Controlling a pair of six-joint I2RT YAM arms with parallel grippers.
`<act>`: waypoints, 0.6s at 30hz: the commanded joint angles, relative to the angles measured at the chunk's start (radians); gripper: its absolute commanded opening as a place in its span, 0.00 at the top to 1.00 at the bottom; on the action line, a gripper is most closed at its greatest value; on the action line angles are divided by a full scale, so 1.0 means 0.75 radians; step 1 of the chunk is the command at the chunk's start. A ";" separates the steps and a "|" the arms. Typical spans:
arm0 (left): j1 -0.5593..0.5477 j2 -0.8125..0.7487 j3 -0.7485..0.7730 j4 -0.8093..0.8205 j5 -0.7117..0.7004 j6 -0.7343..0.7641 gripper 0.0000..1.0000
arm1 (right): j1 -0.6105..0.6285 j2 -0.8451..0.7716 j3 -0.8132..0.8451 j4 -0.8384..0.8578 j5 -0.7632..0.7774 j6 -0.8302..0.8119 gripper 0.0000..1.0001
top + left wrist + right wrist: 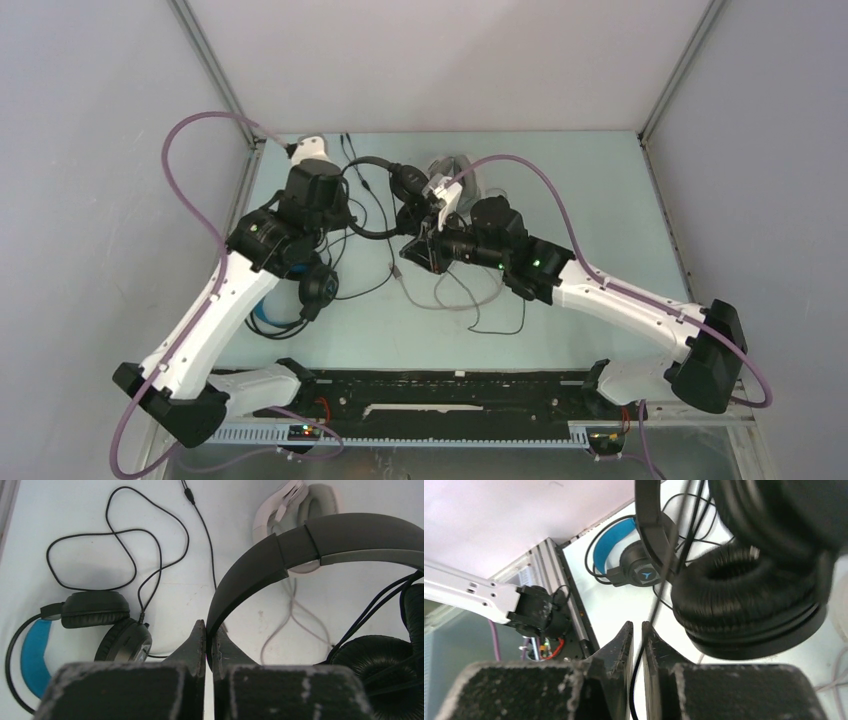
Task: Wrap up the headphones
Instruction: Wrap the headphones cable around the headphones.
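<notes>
Table (600,190); left fingers (197,647) pinch headband (280,555), right (624,647) cable (636,680)

The smaller headphones (310,545) are black all over, with a thin black cable (659,600). The second headphones (95,609) are black with a bright blue headband. The third headphones (300,505) are white-grey. The table (240,600) is pale blue-white. The left tool (209,630) and right tool (637,630) are black, flecked grey.

Overhead rear view; two close wrist views

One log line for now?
left gripper shut on black headphones headband | right gripper shut on cable | blue-band headphones, white headphones loose on table
</notes>
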 commanded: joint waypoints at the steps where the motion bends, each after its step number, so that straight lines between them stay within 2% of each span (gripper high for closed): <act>1: 0.029 -0.075 -0.023 0.135 0.068 -0.140 1.00 | 0.028 -0.030 -0.061 0.199 0.074 -0.152 0.86; 7: 0.052 -0.112 -0.036 0.164 0.124 -0.197 1.00 | 0.066 -0.017 -0.093 0.238 0.111 -0.222 0.86; 12: 0.091 -0.143 -0.073 0.220 0.220 -0.257 1.00 | 0.105 -0.016 -0.140 0.290 0.163 -0.289 0.99; 18: 0.103 -0.145 -0.108 0.260 0.249 -0.295 1.00 | 0.148 -0.009 -0.148 0.368 0.191 -0.341 1.00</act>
